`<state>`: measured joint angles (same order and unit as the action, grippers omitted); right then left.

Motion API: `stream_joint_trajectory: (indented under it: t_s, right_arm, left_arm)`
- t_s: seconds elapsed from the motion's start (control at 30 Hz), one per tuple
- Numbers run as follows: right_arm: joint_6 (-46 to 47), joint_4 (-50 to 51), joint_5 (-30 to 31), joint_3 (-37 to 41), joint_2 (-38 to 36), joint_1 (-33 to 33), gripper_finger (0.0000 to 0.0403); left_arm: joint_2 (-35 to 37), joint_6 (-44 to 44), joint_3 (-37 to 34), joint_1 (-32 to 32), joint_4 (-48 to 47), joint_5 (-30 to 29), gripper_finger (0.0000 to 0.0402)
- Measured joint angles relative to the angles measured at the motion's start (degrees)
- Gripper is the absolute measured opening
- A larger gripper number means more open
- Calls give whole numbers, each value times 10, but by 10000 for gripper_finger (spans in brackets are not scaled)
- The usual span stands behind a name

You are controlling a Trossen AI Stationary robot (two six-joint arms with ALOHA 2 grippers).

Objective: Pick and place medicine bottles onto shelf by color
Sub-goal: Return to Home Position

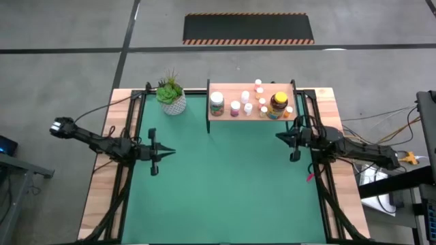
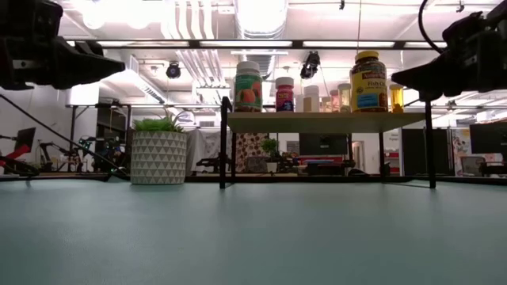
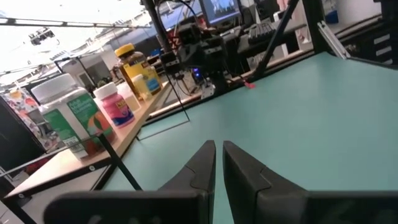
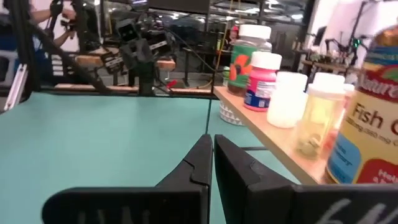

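Observation:
The shelf (image 1: 225, 114) stands at the table's far edge on thin black legs, its wood top carrying all the medicine bottles (image 1: 247, 103): a green-labelled white-capped one (image 1: 216, 103), a pink one (image 1: 235, 107), small white ones, and the large amber yellow-lidded jar (image 1: 278, 104). They show on the shelf in the low view (image 2: 317, 120) too. My left gripper (image 1: 169, 152) hovers shut and empty over the mat at the left. My right gripper (image 1: 278, 136) hovers shut and empty just in front of the shelf's right end.
A green plant in a white pot (image 1: 172, 95) stands left of the shelf. The green mat (image 1: 225, 184) lies open between the arms and toward the near edge. Cables run along the table's right border (image 1: 340, 197).

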<state>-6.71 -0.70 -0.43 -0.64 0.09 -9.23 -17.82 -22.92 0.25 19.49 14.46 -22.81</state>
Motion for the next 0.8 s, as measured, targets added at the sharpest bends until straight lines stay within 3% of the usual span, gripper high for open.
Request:
stream_joint_trajectory:
  t_s: [0.8]
  right_arm:
    - [22, -1, 0, 0, 8, -3, 9]
  left_arm:
    - [-51, 0, 0, 0, 0, 0, 11]
